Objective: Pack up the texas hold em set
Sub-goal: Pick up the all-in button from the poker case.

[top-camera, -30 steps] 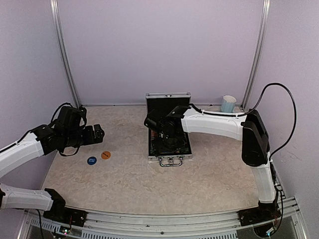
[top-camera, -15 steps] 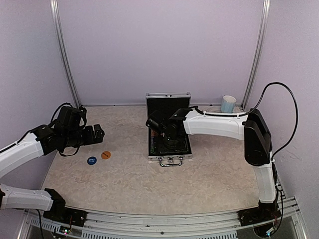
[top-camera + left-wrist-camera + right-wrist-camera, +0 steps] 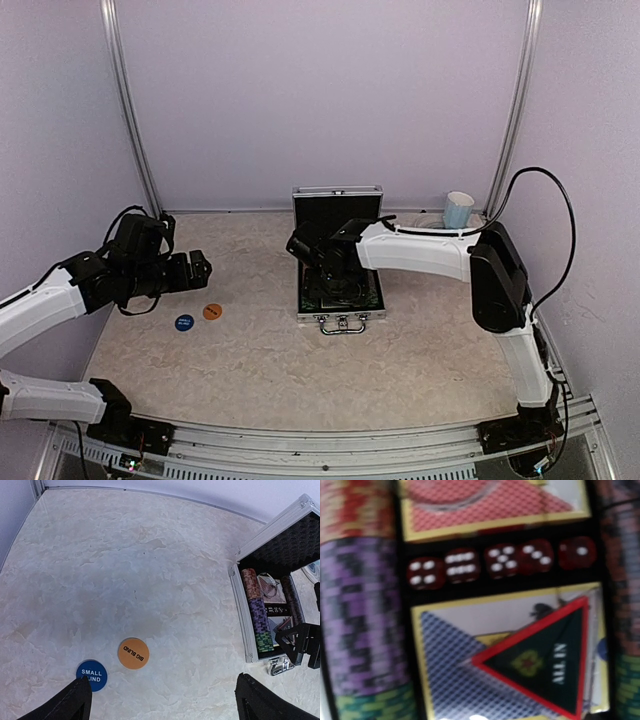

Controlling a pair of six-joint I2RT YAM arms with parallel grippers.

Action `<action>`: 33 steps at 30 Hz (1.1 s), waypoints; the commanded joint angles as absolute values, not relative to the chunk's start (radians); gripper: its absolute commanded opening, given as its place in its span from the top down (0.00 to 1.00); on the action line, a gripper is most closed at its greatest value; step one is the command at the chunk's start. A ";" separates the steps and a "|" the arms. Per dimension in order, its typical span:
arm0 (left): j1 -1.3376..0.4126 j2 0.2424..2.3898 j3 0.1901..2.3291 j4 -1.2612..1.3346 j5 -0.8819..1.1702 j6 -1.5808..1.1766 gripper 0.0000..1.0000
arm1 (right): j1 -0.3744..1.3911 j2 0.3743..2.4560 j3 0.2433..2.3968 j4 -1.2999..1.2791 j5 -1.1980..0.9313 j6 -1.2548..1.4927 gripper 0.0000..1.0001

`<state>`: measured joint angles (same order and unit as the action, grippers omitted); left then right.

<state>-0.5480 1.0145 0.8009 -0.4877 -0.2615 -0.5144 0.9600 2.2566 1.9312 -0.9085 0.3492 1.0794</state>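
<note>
The silver briefcase (image 3: 340, 318) of the texas hold em set lies open at mid-table with its lid (image 3: 337, 208) upright. My right gripper (image 3: 318, 262) hovers low inside it, fingers apart and holding nothing. The right wrist view shows a black "ALL IN" triangle (image 3: 545, 662) lying on the blue card deck (image 3: 447, 655). That view also has red dice (image 3: 500, 562), the red deck (image 3: 495, 510) and purple chips (image 3: 360, 610). The orange "BIG BLIND" disc (image 3: 133, 653) and blue "SMALL BLIND" disc (image 3: 92, 675) lie on the table to the left. My left gripper (image 3: 162, 707) hangs open above them.
A light-blue mug (image 3: 458, 209) stands at the back right corner by the metal post (image 3: 508, 110). The marble tabletop (image 3: 300, 370) stretches between the discs and the case. The right arm (image 3: 430, 250) reaches across from the right.
The right gripper has shifted slightly back over the case's contents. The left arm and both discs have stayed put.
</note>
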 commanded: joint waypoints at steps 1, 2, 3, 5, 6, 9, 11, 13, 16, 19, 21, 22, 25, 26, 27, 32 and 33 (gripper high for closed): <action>-0.563 0.995 0.788 -0.489 -0.262 -0.506 0.01 | 0.947 2.265 1.939 -0.944 0.403 1.144 0.11; -0.563 0.993 0.788 -0.489 -0.263 -0.506 0.01 | 0.945 2.260 1.932 -0.943 0.406 1.148 0.11; -0.563 0.993 0.788 -0.488 -0.262 -0.506 0.01 | 0.945 2.255 1.926 -0.940 0.410 1.152 0.11; -0.563 0.993 0.788 -0.488 -0.262 -0.507 0.01 | 0.942 2.244 1.904 -0.929 0.415 1.156 0.12; -0.563 0.993 0.788 -0.488 -0.262 -0.508 0.01 | 0.939 2.243 1.893 -0.920 0.412 1.157 0.12; -0.564 0.997 0.788 -0.488 -0.261 -0.508 0.01 | 0.929 2.244 1.871 -0.908 0.407 1.159 0.13; -0.565 1.000 0.788 -0.488 -0.261 -0.508 0.01 | 0.925 2.245 1.859 -0.897 0.409 1.155 0.13; -0.565 1.002 0.788 -0.488 -0.260 -0.508 0.01 | 0.922 2.248 1.852 -0.894 0.414 1.156 0.14; -0.565 1.000 0.788 -0.488 -0.262 -0.508 0.01 | 0.916 2.251 1.843 -0.879 0.413 1.146 0.15; -0.565 1.003 0.788 -0.488 -0.262 -0.508 0.01 | 0.910 2.258 1.841 -0.859 0.402 1.135 0.16; -0.565 1.005 0.788 -0.489 -0.262 -0.508 0.01 | 0.908 2.266 1.845 -0.842 0.397 1.128 0.17; -0.563 1.005 0.788 -0.488 -0.262 -0.508 0.01 | 0.907 2.270 1.849 -0.837 0.396 1.128 0.18; -0.563 1.004 0.787 -0.489 -0.265 -0.508 0.01 | 0.907 2.284 1.863 -0.831 0.402 1.132 0.18; -0.564 1.003 0.787 -0.490 -0.267 -0.508 0.01 | 0.906 2.289 1.869 -0.835 0.406 1.135 0.19; -0.564 1.003 0.787 -0.489 -0.268 -0.508 0.01 | 0.907 2.293 1.877 -0.838 0.408 1.135 0.20; -0.564 1.003 0.787 -0.489 -0.267 -0.508 0.01 | 0.907 2.322 1.924 -0.869 0.410 1.127 0.23; -0.565 1.003 0.787 -0.489 -0.266 -0.508 0.01 | 0.907 2.329 1.934 -0.880 0.413 1.124 0.23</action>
<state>-0.5579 1.0080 0.8005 -0.4877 -0.2619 -0.5144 0.9131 2.2898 1.8862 -0.8532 0.3954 1.1309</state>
